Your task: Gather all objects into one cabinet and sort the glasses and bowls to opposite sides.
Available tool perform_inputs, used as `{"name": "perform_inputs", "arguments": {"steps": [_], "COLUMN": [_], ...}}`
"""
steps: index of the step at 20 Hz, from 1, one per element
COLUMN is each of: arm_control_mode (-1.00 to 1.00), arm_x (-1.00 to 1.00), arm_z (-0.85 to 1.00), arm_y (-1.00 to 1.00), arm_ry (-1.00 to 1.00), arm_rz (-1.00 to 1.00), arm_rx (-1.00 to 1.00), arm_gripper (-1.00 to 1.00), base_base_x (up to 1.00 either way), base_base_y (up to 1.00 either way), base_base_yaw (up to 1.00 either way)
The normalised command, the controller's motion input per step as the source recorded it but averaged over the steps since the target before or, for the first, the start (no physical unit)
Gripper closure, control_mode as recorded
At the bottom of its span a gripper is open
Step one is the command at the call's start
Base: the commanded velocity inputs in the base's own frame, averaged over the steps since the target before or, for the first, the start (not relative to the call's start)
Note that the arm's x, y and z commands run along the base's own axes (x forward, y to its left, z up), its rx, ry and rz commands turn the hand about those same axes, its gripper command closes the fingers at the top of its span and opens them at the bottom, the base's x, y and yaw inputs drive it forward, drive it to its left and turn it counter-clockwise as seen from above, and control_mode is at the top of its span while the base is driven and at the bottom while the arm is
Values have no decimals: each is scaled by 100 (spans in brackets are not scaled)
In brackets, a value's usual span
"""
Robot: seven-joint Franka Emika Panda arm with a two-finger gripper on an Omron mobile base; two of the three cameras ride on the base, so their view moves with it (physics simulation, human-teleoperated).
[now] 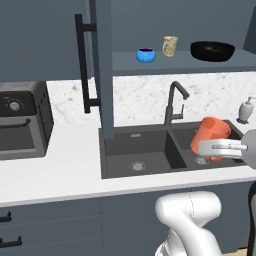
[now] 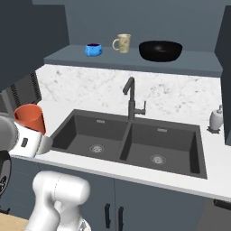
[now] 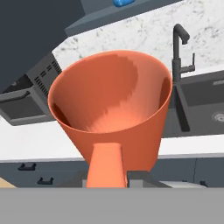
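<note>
While the big black bowl [image 2: 160, 50], beige mug [image 2: 122, 43] and little blue bowl [image 2: 93, 49] sit on the cabinet [image 2: 135, 61] shelf, the gripper [image 1: 227, 148] squeezes the orange cup [image 1: 209, 136] above the sink [image 2: 131, 140]. It looks light, hard and smooth, so hold its handle tightly.

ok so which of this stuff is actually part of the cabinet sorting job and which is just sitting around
Job: orange cup held in the gripper; blue bowl, beige mug, black bowl on the cabinet shelf.

Just there: faucet, sink, soap dispenser, oven.
</note>
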Motion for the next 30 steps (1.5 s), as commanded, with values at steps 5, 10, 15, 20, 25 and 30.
{"name": "perform_inputs", "arguments": {"steps": [5, 10, 15, 20, 25, 30], "arm_control_mode": [-100, -100, -100, -100, -100, -100], "arm_x": [16, 13, 1, 6, 29, 19], "arm_z": [19, 55, 43, 36, 22, -2], "arm_y": [30, 15, -1, 0, -1, 3], "arm_ry": [0, 0, 0, 0, 0, 0], "arm_rz": [0, 0, 0, 0, 0, 1], "arm_rx": [1, 5, 2, 0, -2, 0], "arm_gripper": [100, 100, 100, 100, 100, 100], "base_base_x": [0, 0, 0, 0, 0, 0], "base_base_y": [0, 0, 0, 0, 0, 0], "base_base_yaw": [0, 0, 0, 0, 0, 0]}}
